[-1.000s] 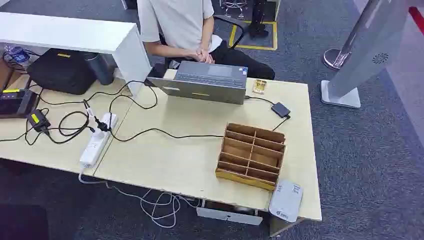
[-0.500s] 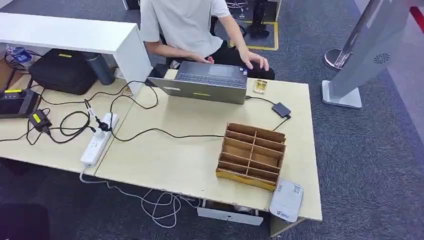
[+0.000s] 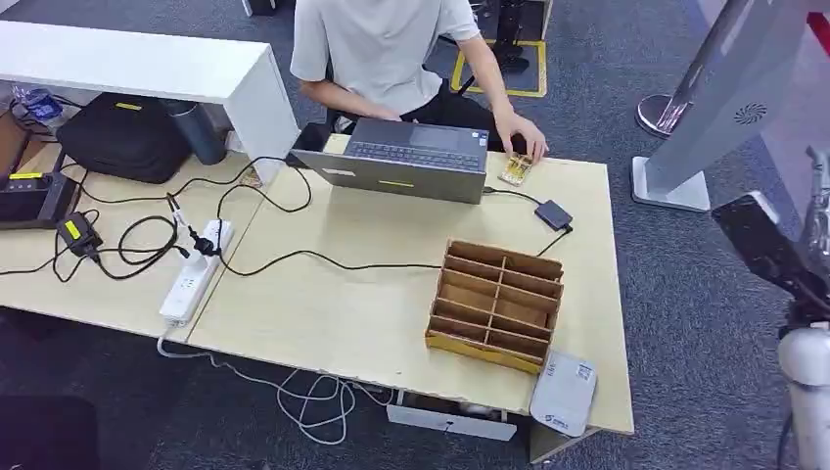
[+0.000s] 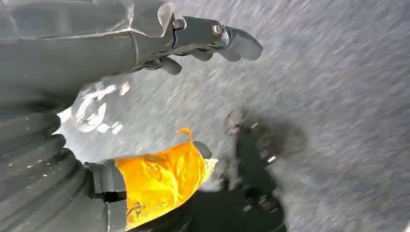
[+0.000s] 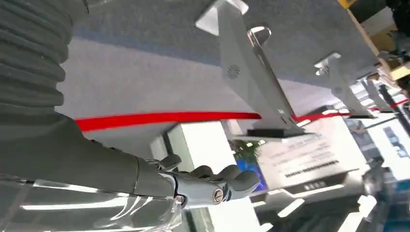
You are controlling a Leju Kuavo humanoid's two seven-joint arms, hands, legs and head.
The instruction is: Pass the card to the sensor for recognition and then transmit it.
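Left hand over grey floor, fingers apart, holding nothing. Right hand raised, fingers curled, empty. Card well apart on worktop, under person's hand.

One laptop sits at the table's far edge, with one person behind it. There is one wooden divider box, one white card reader at the near right corner, one power strip, one black bag on the left and one small black adapter.
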